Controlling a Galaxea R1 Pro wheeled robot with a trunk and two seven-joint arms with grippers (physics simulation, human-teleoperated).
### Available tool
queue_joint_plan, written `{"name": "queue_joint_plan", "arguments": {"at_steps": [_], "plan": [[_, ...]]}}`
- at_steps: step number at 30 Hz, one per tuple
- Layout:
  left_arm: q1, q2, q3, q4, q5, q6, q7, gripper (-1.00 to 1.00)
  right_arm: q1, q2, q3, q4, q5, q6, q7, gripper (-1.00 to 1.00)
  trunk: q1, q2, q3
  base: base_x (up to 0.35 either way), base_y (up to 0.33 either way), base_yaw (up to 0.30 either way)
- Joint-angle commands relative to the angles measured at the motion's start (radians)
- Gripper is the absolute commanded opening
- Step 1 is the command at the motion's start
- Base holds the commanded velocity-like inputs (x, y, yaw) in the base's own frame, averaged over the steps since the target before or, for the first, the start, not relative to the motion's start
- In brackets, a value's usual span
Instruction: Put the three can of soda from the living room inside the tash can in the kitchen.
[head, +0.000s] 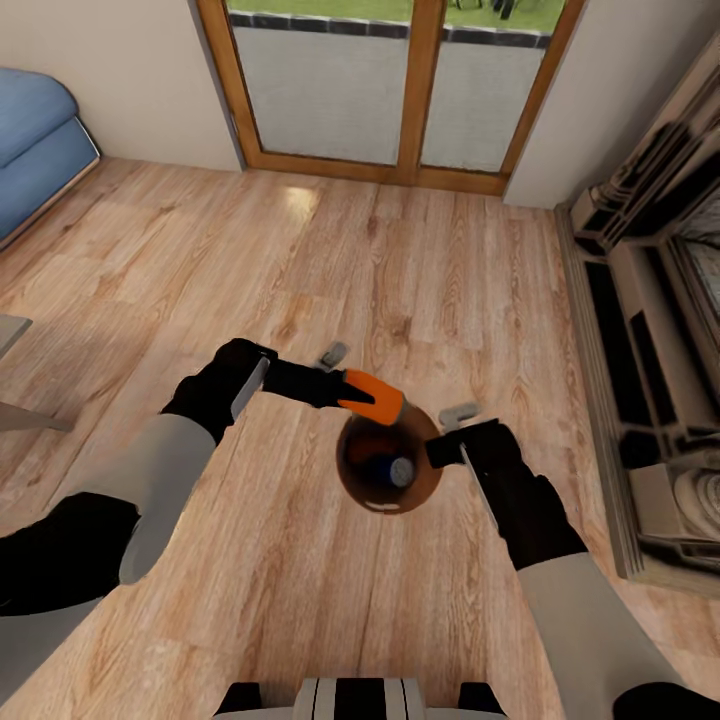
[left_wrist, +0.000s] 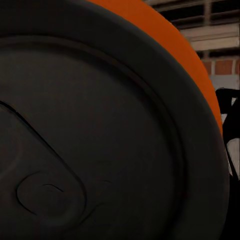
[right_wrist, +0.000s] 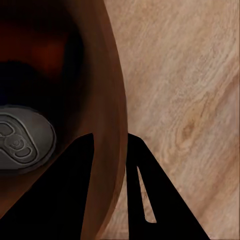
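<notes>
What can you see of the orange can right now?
The orange can is a small bright orange cylinder, glossy like painted metal. The left gripper is clamped on it, holding it tilted nearly on its side over the rim of the copper-brown trash can, not yet dropped in. The left wrist view shows its dark round end close up, with a pressed tab shape and an orange edge behind. Only the gripper visibly touches it.

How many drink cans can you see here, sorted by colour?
Orange can, held over the bin by the left end effector: 1
Dark blue can, inside the bin: 1
Red can, inside the bin: 1
Total: 3
</notes>
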Motion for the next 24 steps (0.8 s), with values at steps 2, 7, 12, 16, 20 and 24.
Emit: {"name": "queue_joint_plan", "arguments": {"at_steps": [2,7,12,16,20,24], "plan": [[0.001,-0.014,-0.011,0.0,-0.005,0.0,0.002,-1.0,-0.001,0.003,0.002,-0.016,-0.042,0.003,0.003,-1.0,0.0,0.0,0.0,0.0,0.0,0.0],[0.007,-0.022,-0.02,-0.001,-0.012,0.0,0.022,-1.0,-0.001,0.005,0.002,-0.008,-0.04,0.003,0.003,-1.0,0.0,0.0,0.0,0.0,0.0,0.0],[0.011,-0.023,-0.034,-0.014,-0.012,0.0,0.09,-1.0,-0.002,0.005,0.002,-0.007,-0.04,0.003,0.003,-1.0,0.0,0.0,0.0,0.0,0.0,0.0],[0.012,-0.022,-0.077,-0.021,-0.013,0.0,0.116,-1.0,-0.004,0.005,0.001,-0.007,-0.039,0.003,0.003,-1.0,0.0,0.0,0.0,0.0,0.0,0.0],[0.015,-0.026,-0.093,-0.022,-0.011,0.0,0.169,-1.0,-0.005,0.006,0.001,-0.007,-0.037,0.003,0.003,-1.0,0.0,0.0,0.0,0.0,0.0,0.0],[0.018,-0.034,-0.099,-0.023,-0.011,0.0,0.195,-1.0,-0.006,0.005,0.001,-0.006,-0.037,0.003,0.003,-1.0,0.0,0.0,0.0,0.0,0.0,0.0]]}}
